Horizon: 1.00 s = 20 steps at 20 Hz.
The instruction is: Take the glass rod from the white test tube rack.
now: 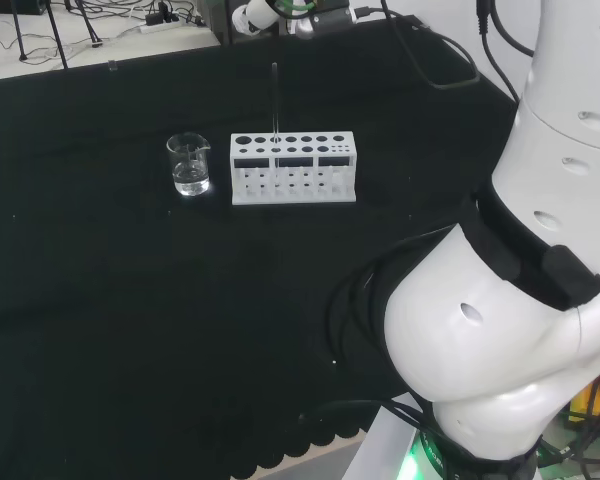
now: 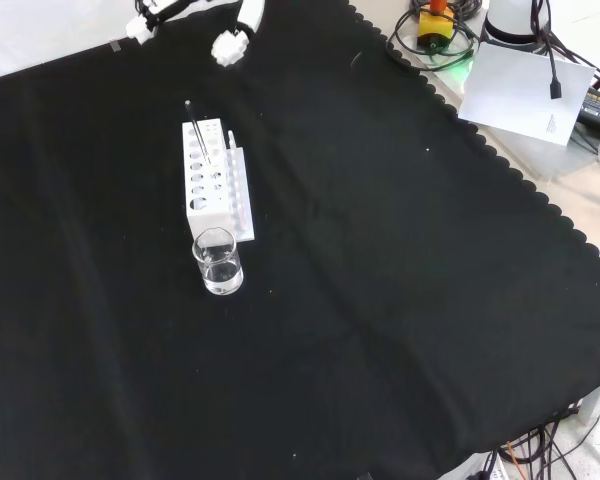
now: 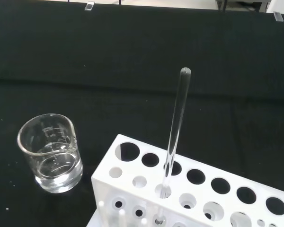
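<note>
Hand point(image 2: 232, 42) sits at the far cloth edge in the front view, well apart from the rack point(image 1: 293, 168); fingers are spread open. Rod point(image 3: 175, 130) stands near upright in a rack hole, top free for grasping. Beaker point(image 1: 189, 164) just beside.

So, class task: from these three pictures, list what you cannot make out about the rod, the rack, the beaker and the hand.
- Rod: its lower end, hidden inside the rack in the wrist view.
- Rack: its far end, cut off by the wrist view's edge.
- Beaker: what liquid it holds, only that it looks clear.
- Hand: its upper part, cut off at the front view's top.
</note>
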Each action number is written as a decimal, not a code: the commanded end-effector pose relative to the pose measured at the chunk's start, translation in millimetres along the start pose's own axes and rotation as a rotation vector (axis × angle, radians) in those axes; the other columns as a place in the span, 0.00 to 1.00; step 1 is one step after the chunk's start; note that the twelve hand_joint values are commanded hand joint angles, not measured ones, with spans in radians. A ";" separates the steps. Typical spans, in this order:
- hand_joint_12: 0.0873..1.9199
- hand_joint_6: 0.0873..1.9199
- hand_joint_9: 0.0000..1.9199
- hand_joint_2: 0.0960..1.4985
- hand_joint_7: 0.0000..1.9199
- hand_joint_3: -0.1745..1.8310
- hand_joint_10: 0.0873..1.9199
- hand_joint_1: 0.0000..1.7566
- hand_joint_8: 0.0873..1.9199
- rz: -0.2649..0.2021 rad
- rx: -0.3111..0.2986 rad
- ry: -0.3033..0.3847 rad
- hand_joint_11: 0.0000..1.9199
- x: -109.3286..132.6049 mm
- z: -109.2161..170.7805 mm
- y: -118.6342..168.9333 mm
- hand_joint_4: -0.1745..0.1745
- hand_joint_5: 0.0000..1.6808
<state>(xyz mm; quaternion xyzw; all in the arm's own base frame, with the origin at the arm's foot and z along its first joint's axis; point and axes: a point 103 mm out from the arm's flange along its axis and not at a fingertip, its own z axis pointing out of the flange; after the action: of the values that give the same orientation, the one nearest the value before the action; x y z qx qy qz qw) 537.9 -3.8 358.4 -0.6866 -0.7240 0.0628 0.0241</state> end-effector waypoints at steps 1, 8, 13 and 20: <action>0.75 0.00 0.17 0.56 0.07 0.34 0.46 0.32 0.42 -0.004 0.010 0.004 0.01 -0.5 20.9 9.1 0.22 0.08; 0.75 0.00 0.18 0.57 0.08 0.34 0.46 0.32 0.43 0.018 0.040 0.018 0.02 -16.2 43.4 11.3 0.21 0.08; 0.75 0.00 0.20 0.58 0.09 0.34 0.46 0.31 0.43 0.025 0.062 0.020 0.03 -20.8 56.5 10.6 0.21 0.09; 0.75 0.00 0.23 0.58 0.11 0.35 0.45 0.31 0.43 0.021 0.081 0.042 0.05 -24.3 74.9 16.8 0.21 0.10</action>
<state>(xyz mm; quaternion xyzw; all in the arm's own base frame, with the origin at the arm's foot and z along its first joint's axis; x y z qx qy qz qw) 543.7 -28.3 292.4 -0.6936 -0.7134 0.0819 0.0577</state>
